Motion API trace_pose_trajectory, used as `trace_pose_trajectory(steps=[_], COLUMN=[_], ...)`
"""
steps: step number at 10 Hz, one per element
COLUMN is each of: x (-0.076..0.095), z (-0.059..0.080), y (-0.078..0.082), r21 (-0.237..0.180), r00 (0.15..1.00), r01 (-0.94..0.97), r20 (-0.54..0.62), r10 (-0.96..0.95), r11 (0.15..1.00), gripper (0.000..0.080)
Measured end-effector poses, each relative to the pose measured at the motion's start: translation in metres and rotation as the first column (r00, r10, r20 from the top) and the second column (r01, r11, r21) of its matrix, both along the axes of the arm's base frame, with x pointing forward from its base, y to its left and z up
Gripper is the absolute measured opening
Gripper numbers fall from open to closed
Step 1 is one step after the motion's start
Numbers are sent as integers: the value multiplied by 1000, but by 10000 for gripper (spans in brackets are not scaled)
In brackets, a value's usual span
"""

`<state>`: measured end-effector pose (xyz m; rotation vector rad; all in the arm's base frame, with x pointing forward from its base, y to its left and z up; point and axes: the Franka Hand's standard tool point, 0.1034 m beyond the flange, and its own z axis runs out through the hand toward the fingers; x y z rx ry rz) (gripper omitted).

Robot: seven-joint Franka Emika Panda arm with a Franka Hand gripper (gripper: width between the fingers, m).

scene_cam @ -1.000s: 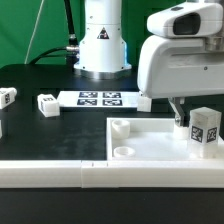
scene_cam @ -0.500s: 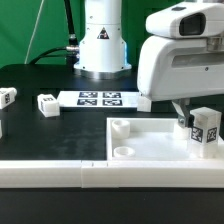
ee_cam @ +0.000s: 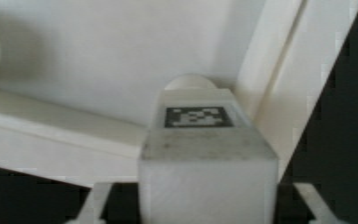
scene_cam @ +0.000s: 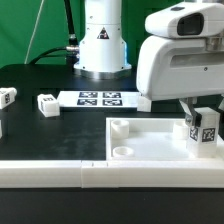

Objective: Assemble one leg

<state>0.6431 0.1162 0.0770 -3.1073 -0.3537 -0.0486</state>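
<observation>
1. The leg (scene_cam: 204, 132) stands upright over the white panel (scene_cam: 150, 146), at about 3 o'clock of the exterior view, tagged face toward the camera. I cannot tell whether its foot touches the panel floor or hangs just above it.
2. In the wrist view the leg (ee_cam: 202, 150) fills the middle, its square tag facing the lens, rounded tip pointing at the panel's raised rim (ee_cam: 282, 70).
3. The gripper (scene_cam: 204, 113) sits directly above the leg. One dark finger (scene_cam: 186, 113) shows beside the post's upper end; the other is hidden. I read the fingers as clamped on the leg, which lies centred between pale finger edges in the wrist view.
4. Panel details: two round corner sockets (scene_cam: 121, 127) at 9 o'clock of the leg, well apart from it.
5. The marker board (scene_cam: 98, 98) lies flat on the black table (scene_cam: 60, 130) at roughly 10 o'clock of the leg.
6. Two more loose tagged white parts rest on the table: one (scene_cam: 47, 103) just beside the marker board, another (scene_cam: 6, 96) at the exterior view's left edge.
7. The arm base (scene_cam: 103, 40) stands at 12 o'clock, behind the marker board.
</observation>
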Motion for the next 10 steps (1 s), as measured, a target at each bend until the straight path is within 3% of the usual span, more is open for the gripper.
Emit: trace_pose_trajectory(steps=[3,5,10], x=[0,-1,-4], z=[0,-1,-1], y=[-4,-6,-27], r21=[22,37,17], r00=[944,856,566], r01=[330,518,824], r20=[-10,-28,-21], r10=[-330,-517,-824], r11=[944,855,566], gripper=[291,292,302])
